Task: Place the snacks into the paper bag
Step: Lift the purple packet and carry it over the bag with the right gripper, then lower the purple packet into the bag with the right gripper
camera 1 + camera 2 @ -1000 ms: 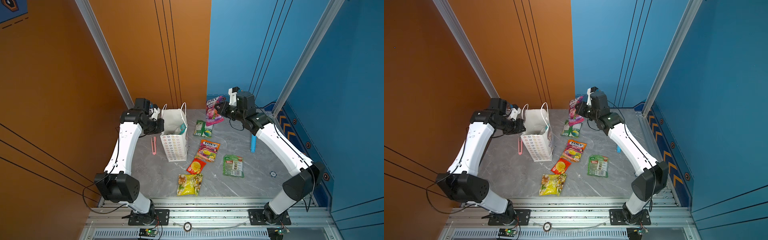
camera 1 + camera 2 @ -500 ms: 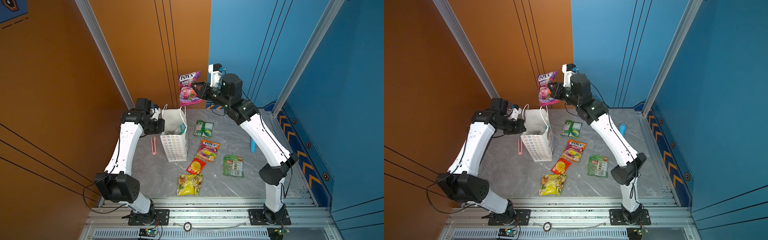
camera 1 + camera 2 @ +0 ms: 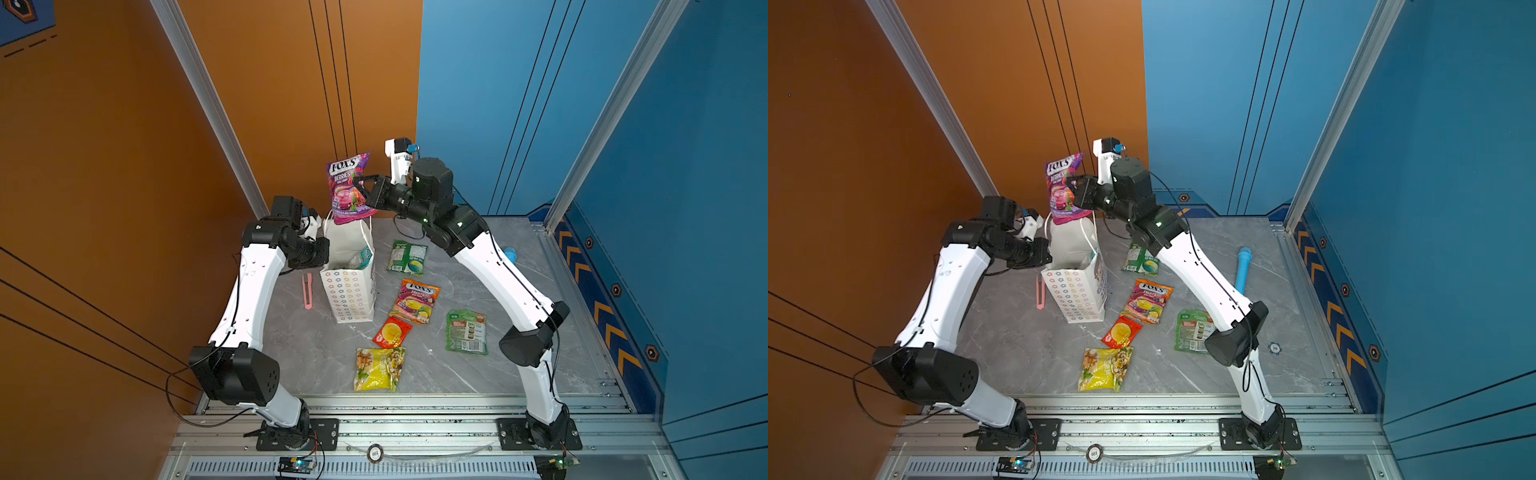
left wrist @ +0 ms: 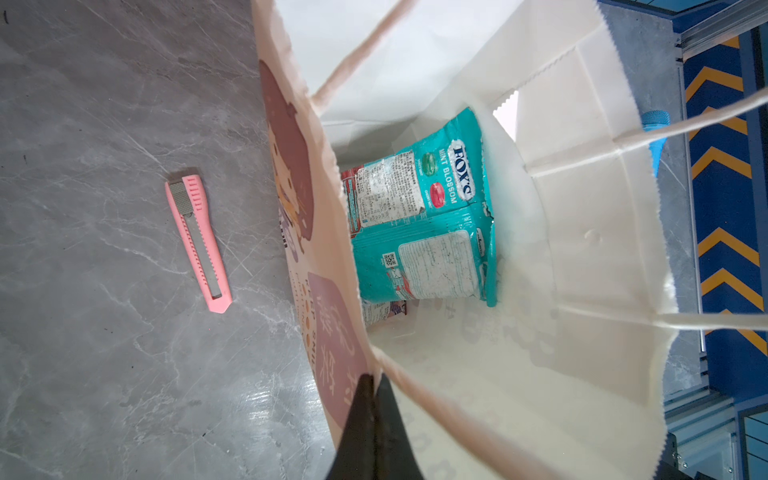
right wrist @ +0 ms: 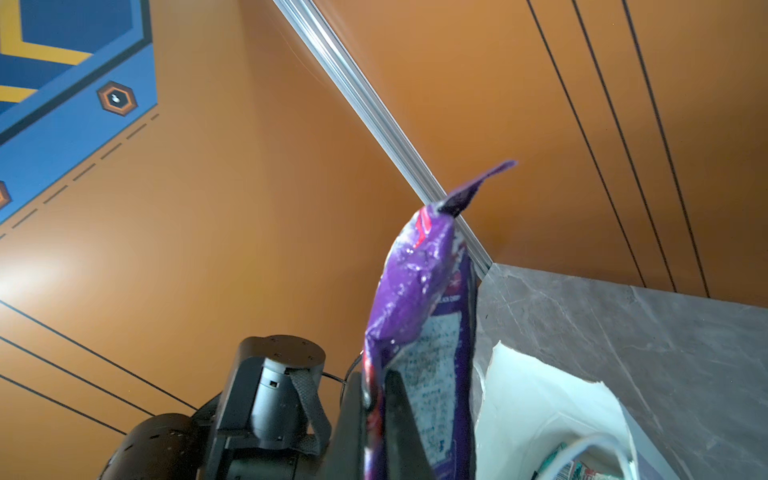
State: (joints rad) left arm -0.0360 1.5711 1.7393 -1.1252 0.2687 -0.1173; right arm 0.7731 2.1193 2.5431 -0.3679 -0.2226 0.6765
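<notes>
- Nearest the robot's base: yellow packet (image 3: 379,370) flat on the bench (image 3: 316,353), far below the right hand (image 3: 360,190) and well apart from it.
- Just past it: small red packet (image 3: 392,332) and dark green packet (image 3: 466,331), both flat and untouched, also well below the right hand.
- Orange FOX'S packet (image 3: 414,301) lies flat just beyond the red packet, on the right hand's side of the paper bag (image 3: 349,291).
- Paper bag stands upright with its mouth open. The left hand (image 4: 372,380) is pressed together on the rim, pinching the printed wall with one finger inside and one outside.
- Inside the bag, below the left hand: teal FOX'S packet (image 4: 424,224) leans against the wall. Another packet sits under it, probably a snack, mostly hidden.
- Pink cutter (image 3: 307,291) lies on the bench outside the bag, under the left hand's arm, near the bag but apart from it.
- Light green packet (image 3: 407,257) lies flat beneath the right hand's wrist, beside the bag.
- Blue cylinder (image 3: 1243,270) lies on the bench well behind the right hand, past its arm.
- Farthest and highest: the right hand is clamped on the side edge of the purple FOX'S packet (image 3: 344,183). The packet hangs upright in the air above the bag's mouth, its lower edge by the cord handles (image 3: 368,232), not yet inside.
</notes>
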